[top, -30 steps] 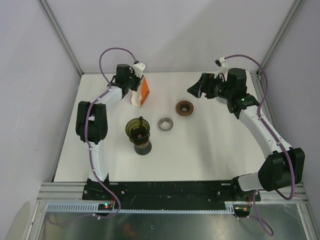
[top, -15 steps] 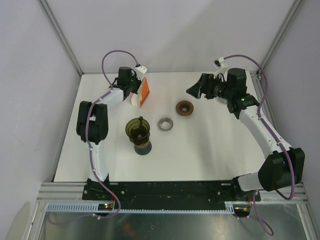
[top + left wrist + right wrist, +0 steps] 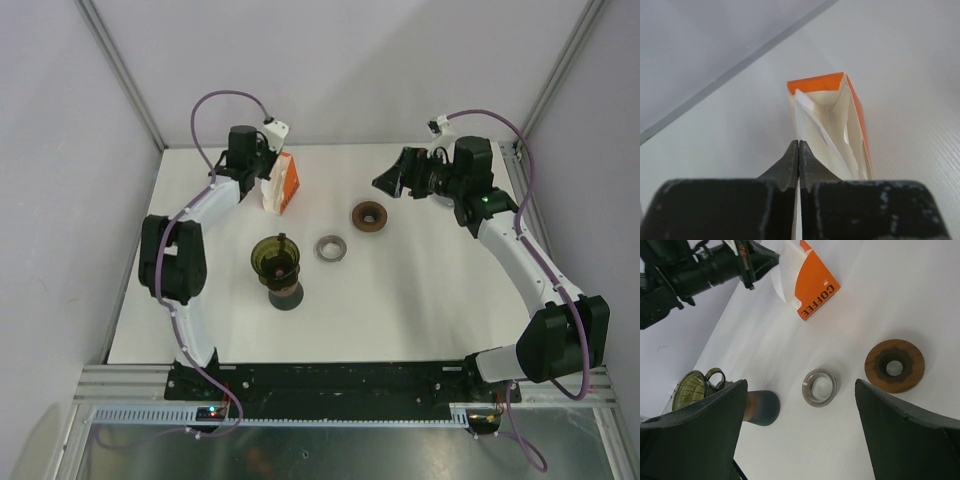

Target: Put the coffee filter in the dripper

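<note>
- Left wrist view: the coffee filter [image 3: 816, 131] is a thin white sheet standing in the open top of the orange filter box [image 3: 856, 116]. Its near edge is pinched between the fingers of the left gripper [image 3: 799, 150], which are pressed flat together.
- Top external view: that box [image 3: 286, 184] stands upright at the far left of the table [image 3: 420, 300], with the left gripper [image 3: 268, 165] at its top.
- The green glass dripper [image 3: 274, 257] sits nearer the arm bases, on a dark stand [image 3: 287, 295] and well apart from the box.
- Just right of the dripper lies a small clear ring [image 3: 330, 247], and beyond it a brown wooden ring [image 3: 370, 215].
- The right gripper [image 3: 392, 180] hangs above the far right of the table, its fingers spread wide and holding nothing.
</note>
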Robot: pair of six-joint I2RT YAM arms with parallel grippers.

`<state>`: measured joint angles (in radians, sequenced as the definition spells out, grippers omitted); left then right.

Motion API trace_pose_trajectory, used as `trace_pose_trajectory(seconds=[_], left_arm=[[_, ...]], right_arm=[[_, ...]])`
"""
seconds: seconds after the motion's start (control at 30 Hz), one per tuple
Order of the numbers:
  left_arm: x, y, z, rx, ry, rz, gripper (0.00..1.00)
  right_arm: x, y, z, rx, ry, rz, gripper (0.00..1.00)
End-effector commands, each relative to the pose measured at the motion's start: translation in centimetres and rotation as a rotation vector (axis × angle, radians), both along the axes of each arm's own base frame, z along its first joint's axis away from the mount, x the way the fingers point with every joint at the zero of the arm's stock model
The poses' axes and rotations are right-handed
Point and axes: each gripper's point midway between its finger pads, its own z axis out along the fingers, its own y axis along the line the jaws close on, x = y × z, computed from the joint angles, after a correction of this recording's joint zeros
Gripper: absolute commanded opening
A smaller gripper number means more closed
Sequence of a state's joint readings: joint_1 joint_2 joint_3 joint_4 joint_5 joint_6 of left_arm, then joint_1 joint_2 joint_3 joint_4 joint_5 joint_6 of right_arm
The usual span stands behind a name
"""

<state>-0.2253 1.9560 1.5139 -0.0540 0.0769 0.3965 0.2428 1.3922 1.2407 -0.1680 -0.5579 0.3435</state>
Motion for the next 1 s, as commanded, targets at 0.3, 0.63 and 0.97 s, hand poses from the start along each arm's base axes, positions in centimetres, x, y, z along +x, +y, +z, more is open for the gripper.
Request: trace_pose_trajectory(seconds=[0.3, 0.63, 0.97], left_arm=[[-4.6, 1.7, 11.1, -0.070, -0.174, 0.079, 0.00], [-11.9, 3.0, 17.6, -0.231, -0.201, 0.137, 0.00], [-18.2, 1.7, 22.1, -0.483, -0.141, 0.120, 0.00]], right_arm=[[-1.2, 1.2, 1.8, -0.018, -0.067, 0.016, 0.93], [-2.6, 8.1, 7.1, -0.060, -0.338, -0.155, 0.90], [-4.8, 21.2, 11.6, 0.010, -0.506, -0.100, 0.89]])
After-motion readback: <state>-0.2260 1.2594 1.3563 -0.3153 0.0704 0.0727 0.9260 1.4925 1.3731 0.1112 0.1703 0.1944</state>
